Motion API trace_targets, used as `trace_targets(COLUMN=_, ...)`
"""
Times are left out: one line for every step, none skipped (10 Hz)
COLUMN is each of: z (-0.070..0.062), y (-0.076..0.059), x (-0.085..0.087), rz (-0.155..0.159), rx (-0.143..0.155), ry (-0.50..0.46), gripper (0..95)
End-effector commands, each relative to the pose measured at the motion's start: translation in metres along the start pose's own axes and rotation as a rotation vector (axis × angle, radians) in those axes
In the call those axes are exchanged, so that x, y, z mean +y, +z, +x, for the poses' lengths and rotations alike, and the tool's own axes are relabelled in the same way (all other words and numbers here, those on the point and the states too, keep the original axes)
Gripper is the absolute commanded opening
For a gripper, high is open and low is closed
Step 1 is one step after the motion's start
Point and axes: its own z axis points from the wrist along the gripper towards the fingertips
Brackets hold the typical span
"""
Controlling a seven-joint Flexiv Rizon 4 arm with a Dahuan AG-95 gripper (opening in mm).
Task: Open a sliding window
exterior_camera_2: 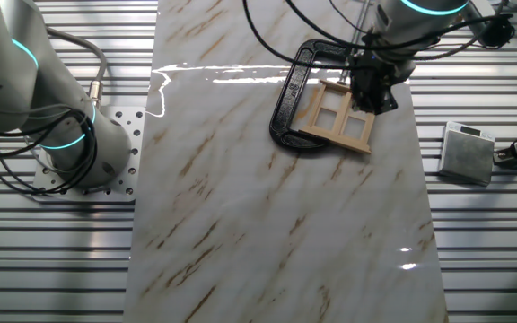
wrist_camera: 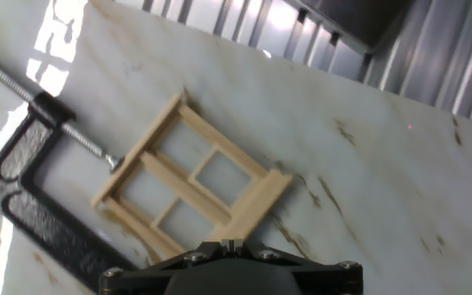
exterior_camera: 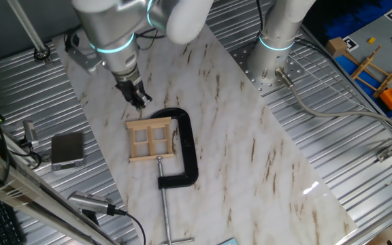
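The sliding window [exterior_camera: 152, 141] is a small light wooden frame with crossbars, lying flat on the marble board. A black C-clamp [exterior_camera: 186, 153] holds it by its edges. My gripper [exterior_camera: 139, 102] hovers just beyond the window's far left corner, with its jaws together and nothing between them. In the other fixed view the gripper [exterior_camera_2: 373, 100] stands over the right side of the window [exterior_camera_2: 337, 113]. In the hand view the window [wrist_camera: 188, 182] lies ahead of the closed fingertips [wrist_camera: 232, 243], which sit near its thicker end bar.
The C-clamp's screw [wrist_camera: 72, 131] presses on the window's edge. A grey metal box [exterior_camera: 67, 150] lies left of the board on the ribbed table. The arm's base [exterior_camera: 278, 41] stands at the back. A wooden rack toy [exterior_camera: 369, 68] sits far right.
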Motion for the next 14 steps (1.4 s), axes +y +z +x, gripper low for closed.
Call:
trace_targets(z=-0.012, y=0.008, x=0.007, rz=0.004, rx=0.003, ry=0.006, gripper=0.0)
trace_targets(z=-0.016, y=0.012, x=0.01, rz=0.007, rx=0.004, ry=0.009, gripper=0.0)
trace_targets(z=-0.022, y=0.017, x=0.015, rz=0.007, rx=0.005, ry=0.017, gripper=0.0)
trace_targets(z=-0.025, y=0.02, x=0.018, rz=0.008, rx=0.006, ry=0.022, gripper=0.0)
trace_targets(z=-0.027, y=0.022, x=0.02, rz=0.007, rx=0.007, ry=0.023, gripper=0.0)
trace_targets(z=-0.03, y=0.024, x=0.022, rz=0.007, rx=0.007, ry=0.025, gripper=0.0)
trace_targets(z=-0.032, y=0.026, x=0.024, rz=0.007, rx=0.007, ry=0.027, gripper=0.0)
trace_targets(z=-0.035, y=0.031, x=0.027, rz=0.006, rx=0.007, ry=0.028, gripper=0.0)
trace_targets(z=-0.037, y=0.033, x=0.027, rz=0.006, rx=0.007, ry=0.025, gripper=0.0)
trace_targets(z=-0.037, y=0.036, x=0.026, rz=0.003, rx=0.006, ry=0.022, gripper=0.0)
trace_targets(z=-0.038, y=0.038, x=0.025, rz=0.002, rx=0.004, ry=0.02, gripper=0.0)
trace_targets(z=-0.039, y=0.041, x=0.024, rz=0.002, rx=0.004, ry=0.018, gripper=0.0)
trace_targets(z=-0.04, y=0.043, x=0.025, rz=0.004, rx=0.005, ry=0.018, gripper=0.0)
trace_targets(z=-0.042, y=0.047, x=0.025, rz=0.005, rx=0.005, ry=0.02, gripper=0.0)
